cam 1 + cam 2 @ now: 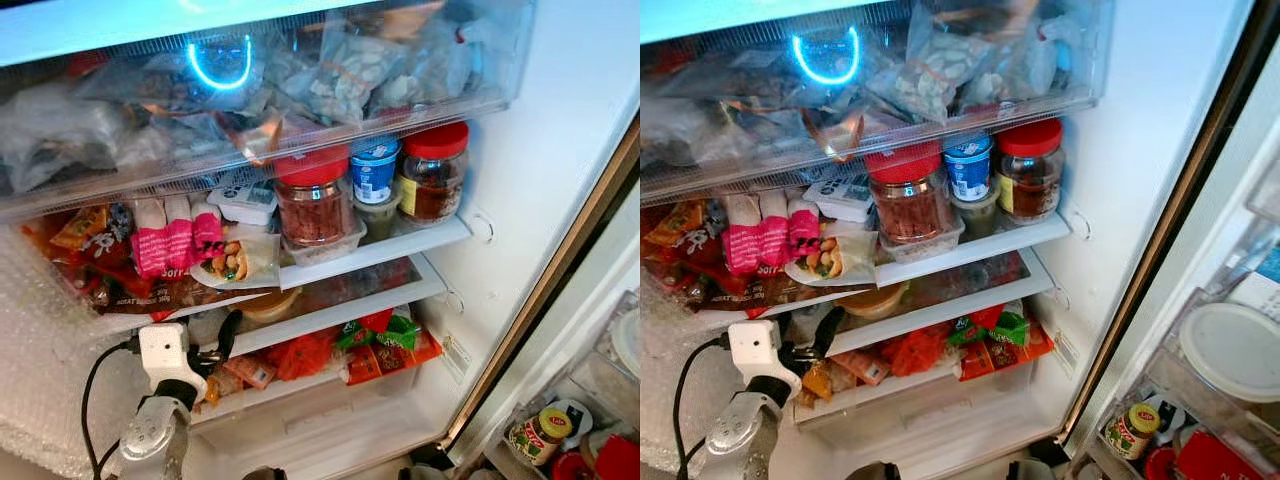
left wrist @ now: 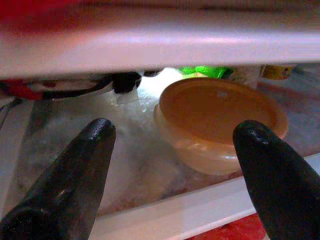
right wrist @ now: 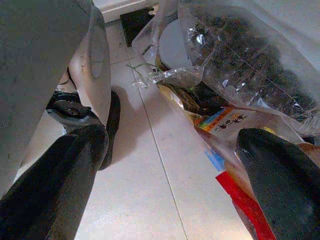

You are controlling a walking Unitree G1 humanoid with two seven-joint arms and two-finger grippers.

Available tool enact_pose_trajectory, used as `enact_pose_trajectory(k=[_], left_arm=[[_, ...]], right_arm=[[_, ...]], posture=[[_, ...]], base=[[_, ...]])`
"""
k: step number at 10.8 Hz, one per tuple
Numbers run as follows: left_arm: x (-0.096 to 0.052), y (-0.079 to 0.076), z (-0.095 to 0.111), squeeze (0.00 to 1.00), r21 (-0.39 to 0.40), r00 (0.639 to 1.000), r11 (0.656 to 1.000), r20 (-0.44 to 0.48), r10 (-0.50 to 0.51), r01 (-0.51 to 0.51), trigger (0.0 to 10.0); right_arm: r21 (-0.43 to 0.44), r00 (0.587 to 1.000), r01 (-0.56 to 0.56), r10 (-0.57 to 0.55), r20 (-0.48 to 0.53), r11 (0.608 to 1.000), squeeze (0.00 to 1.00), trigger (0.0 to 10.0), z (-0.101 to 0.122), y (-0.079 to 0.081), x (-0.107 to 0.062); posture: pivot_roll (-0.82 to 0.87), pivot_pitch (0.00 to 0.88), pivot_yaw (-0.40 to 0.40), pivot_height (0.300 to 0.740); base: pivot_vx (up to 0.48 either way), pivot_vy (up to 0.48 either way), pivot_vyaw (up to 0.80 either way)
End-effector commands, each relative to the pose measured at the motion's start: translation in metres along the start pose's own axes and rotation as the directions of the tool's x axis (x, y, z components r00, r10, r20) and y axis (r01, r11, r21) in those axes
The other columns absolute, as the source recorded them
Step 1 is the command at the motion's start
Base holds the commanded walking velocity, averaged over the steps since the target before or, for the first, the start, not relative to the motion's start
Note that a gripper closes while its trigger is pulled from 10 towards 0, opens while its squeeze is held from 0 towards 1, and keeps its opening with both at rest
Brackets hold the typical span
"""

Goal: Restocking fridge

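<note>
The fridge stands open before me. My left gripper is at the front edge of the second shelf, open and holding nothing. In the left wrist view its fingers frame a round tan tub with an orange lid, which sits on the frosty shelf just ahead, apart from the fingers. The same tub shows under the shelf above. My right gripper hangs low over a tiled floor, open, beside clear bags of groceries.
The shelf above holds two red-lidded jars, a blue cup, pink packets and snack bags. Orange and green packets fill the bottom drawer. The door rack at right carries small jars. A frozen-bag drawer is on top.
</note>
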State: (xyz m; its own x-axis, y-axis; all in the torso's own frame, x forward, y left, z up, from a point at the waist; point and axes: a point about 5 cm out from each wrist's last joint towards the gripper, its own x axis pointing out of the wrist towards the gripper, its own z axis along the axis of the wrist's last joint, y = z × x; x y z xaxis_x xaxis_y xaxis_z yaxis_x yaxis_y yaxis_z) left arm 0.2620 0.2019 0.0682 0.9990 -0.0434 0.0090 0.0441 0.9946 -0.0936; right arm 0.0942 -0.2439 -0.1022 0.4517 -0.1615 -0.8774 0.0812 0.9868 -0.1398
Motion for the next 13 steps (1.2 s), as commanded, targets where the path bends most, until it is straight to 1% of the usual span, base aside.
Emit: enact_pose_trajectory(k=[1,9,10,11,13], left_arm=[[0.002,0.002,0.002,0.00,0.022,1.000,1.000,-0.001,0.008,-0.008,10.0],[0.001,0.001,0.002,0.00,0.030,1.000,0.999,-0.003,0.018,-0.018,10.0],[-0.001,0.000,-0.004,0.00,0.032,1.000,0.999,-0.025,0.008,-0.007,10.0],[-0.011,0.010,-0.024,0.00,0.063,0.993,0.997,-0.107,0.047,-0.040,10.0],[-0.012,0.011,-0.025,0.00,0.070,0.993,0.997,-0.112,0.046,-0.038,10.0]], right_arm=[[0.023,1.000,-0.001,0.001,-0.006,1.000,0.00,10.0,-0.004,0.002,-0.001],[0.024,1.000,0.001,0.000,-0.006,1.000,0.00,10.0,-0.004,0.002,-0.001],[0.028,1.000,0.000,0.000,-0.007,1.000,0.00,10.0,-0.004,0.003,-0.001],[0.052,1.000,0.001,-0.001,-0.006,0.999,0.00,10.0,-0.004,0.004,-0.001],[0.056,1.000,0.002,-0.002,-0.005,0.998,0.00,10.0,-0.004,0.004,-0.001]], posture=[[-0.15,0.000,0.069,0.640],[-0.15,0.000,0.069,0.640],[-0.14,0.000,0.071,0.640],[-0.14,0.014,0.078,0.640],[-0.15,0.015,0.081,0.640]], base=[[0.000,0.000,0.00],[0.000,0.000,0.00],[0.000,0.000,0.00],[-0.270,0.000,0.00],[-0.289,0.000,0.00]])
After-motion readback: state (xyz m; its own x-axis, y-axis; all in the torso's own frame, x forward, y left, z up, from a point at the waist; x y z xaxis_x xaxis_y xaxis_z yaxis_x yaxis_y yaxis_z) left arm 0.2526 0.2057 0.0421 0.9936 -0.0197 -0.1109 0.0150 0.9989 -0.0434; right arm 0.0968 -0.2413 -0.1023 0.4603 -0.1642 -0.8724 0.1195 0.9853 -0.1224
